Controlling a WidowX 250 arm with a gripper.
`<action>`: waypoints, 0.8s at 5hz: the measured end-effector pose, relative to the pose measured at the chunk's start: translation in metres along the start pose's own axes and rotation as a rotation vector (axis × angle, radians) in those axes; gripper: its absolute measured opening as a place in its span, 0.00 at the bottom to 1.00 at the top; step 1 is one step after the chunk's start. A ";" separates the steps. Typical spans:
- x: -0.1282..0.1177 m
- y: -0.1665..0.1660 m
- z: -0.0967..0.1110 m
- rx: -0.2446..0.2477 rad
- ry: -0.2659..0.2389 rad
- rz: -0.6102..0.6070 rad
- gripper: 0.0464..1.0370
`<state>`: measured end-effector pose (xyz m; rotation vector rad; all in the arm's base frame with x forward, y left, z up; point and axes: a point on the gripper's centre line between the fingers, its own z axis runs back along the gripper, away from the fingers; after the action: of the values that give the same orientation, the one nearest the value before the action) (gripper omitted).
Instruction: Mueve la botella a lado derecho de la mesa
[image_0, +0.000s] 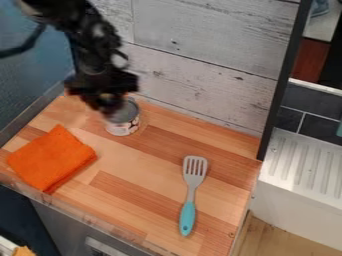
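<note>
Can't tell open jaws from closed ones on the blurred black two-finger gripper (109, 106), hanging at upper left. Just below and partly behind it, a short grey-and-white cylindrical container (124, 126), apparently the bottle meant, on the left part of the light-brown wooden table (153, 185), near the whitish plank wall (200, 30). Nearer the front left corner, a folded bright orange cloth (51, 157). Farther right, lying flat with its head towards the wall, a slotted grey spatula with a turquoise handle (188, 218)
</note>
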<state>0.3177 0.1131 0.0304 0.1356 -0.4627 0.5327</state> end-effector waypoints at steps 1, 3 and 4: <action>-0.016 -0.050 0.003 -0.087 0.008 -0.106 0.48; -0.072 -0.136 0.005 -0.211 0.029 -0.322 0.48; -0.092 -0.154 0.001 -0.248 0.052 -0.368 0.48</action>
<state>0.3271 -0.0611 -0.0120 -0.0324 -0.4366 0.1151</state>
